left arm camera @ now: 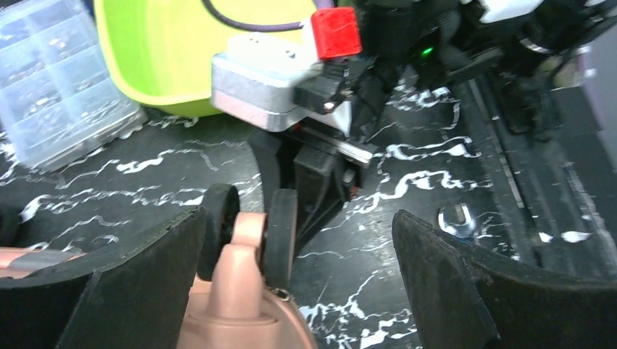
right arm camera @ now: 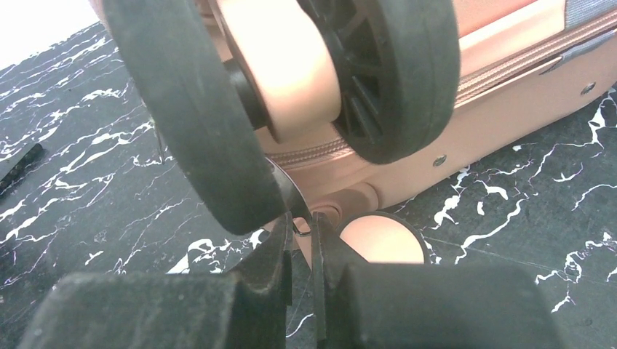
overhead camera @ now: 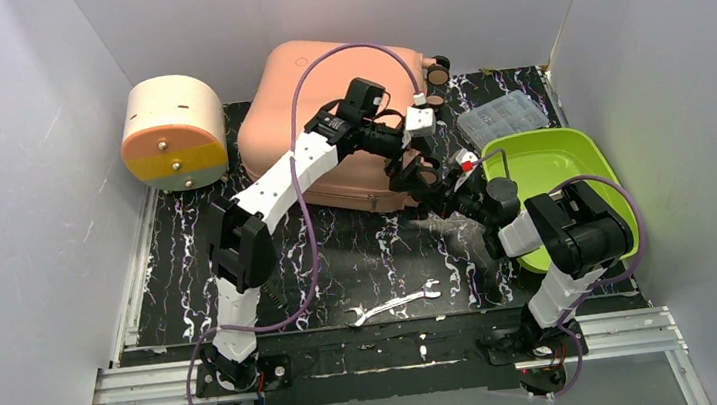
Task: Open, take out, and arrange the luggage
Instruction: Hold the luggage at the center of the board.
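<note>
We see the large salmon-pink hard-shell luggage [overhead camera: 323,91] lying on its broad side at the back middle of the black white-veined counter [overhead camera: 340,255], shell halves together and its small black wheels [left arm camera: 218,229] at the right-hand end. The left arm rises from its base at the near left, bends at the elbow, and sends its white forearm diagonally over the luggage's front edge; the wrist folds down at the near right corner. There the left gripper [left arm camera: 298,233] is spread wide, its dark padded fingers [left arm camera: 109,291] standing either side of the wheel pair without touching it. The right arm sits folded beside the lime-green plastic tray [overhead camera: 551,157] and reaches low and leftward to the same corner. The right gripper [right arm camera: 302,240] is pressed almost together just under a wheel, and we make out what looks like a small metal zipper pull [right arm camera: 295,200] pinched between its tips, by the zipper seam. A round cream-and-orange drum-shaped box [overhead camera: 171,132] stands to the luggage's left, a clear plastic compartment box [overhead camera: 502,119] lies behind the tray, and a silver open-ended wrench [overhead camera: 396,306] rests near the front edge between the two arm bases.
</note>
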Robot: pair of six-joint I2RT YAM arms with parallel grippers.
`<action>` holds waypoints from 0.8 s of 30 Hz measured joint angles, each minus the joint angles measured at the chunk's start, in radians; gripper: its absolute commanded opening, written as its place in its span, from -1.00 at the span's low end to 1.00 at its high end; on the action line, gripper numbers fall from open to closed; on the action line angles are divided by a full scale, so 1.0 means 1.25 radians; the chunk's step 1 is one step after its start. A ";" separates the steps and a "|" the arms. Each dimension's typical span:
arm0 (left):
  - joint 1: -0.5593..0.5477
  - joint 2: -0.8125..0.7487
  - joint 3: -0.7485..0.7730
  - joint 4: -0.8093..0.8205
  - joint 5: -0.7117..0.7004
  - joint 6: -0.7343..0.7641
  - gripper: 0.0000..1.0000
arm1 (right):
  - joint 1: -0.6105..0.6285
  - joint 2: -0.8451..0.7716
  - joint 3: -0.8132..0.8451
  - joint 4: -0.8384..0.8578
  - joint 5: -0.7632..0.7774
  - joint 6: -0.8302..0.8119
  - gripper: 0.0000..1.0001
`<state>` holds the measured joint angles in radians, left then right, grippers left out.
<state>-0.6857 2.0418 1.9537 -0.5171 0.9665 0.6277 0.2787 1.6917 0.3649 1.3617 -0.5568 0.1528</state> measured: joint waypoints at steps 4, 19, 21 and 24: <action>-0.011 0.009 0.021 -0.019 -0.070 0.032 0.99 | -0.002 0.000 0.000 0.001 -0.004 0.001 -0.97; -0.053 0.008 0.030 -0.070 -0.250 0.128 0.48 | -0.008 0.000 0.002 0.000 -0.013 0.000 -0.97; -0.056 0.008 0.031 -0.075 -0.260 0.132 0.40 | -0.009 0.000 0.005 -0.003 -0.016 -0.001 -0.97; -0.056 0.008 0.038 -0.084 -0.272 0.140 0.29 | -0.011 0.000 0.006 -0.005 -0.018 -0.002 -0.97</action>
<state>-0.7559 2.0518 2.0010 -0.6224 0.6262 0.8024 0.2653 1.6917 0.3721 1.3556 -0.5797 0.1505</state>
